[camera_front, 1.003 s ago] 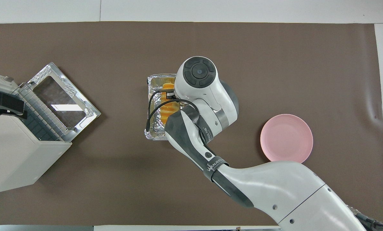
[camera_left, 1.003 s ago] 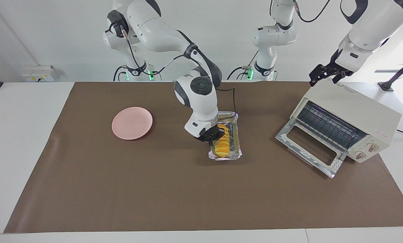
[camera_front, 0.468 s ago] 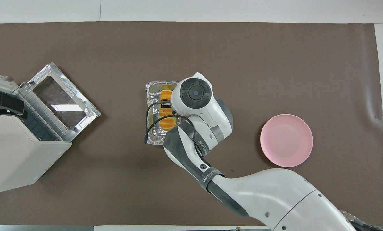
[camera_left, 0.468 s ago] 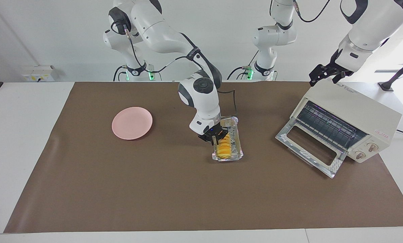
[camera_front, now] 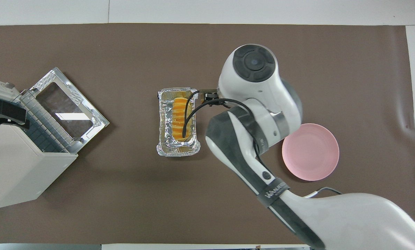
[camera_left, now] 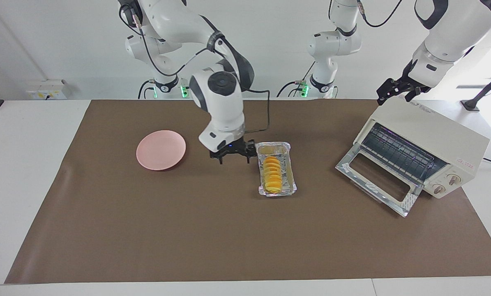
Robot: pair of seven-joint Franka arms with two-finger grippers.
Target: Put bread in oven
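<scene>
Oven point(camera_front: 16, 166) body cut off by overhead view's edge.

A white table point(camera_left: 31, 172) carries a brown mat point(camera_left: 187, 230); on the mat lie a pink plate point(camera_left: 161, 149), a foil tray point(camera_left: 289, 174) and the oven point(camera_left: 418, 154), door down

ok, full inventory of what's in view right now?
bread: 1, yellow-orange, in the tray
tray: 1, silver foil, mid-table on the mat
oven: 1, cream-white, door down, rack bare, at the left arm's end
plate: 1, pink, empty, toward the right arm's end
mat: 1, brown, covers the table
right gripper: 1, black, open, empty, over the mat beside the tray
left gripper: 1, black, open, waiting over the oven's top edge
</scene>
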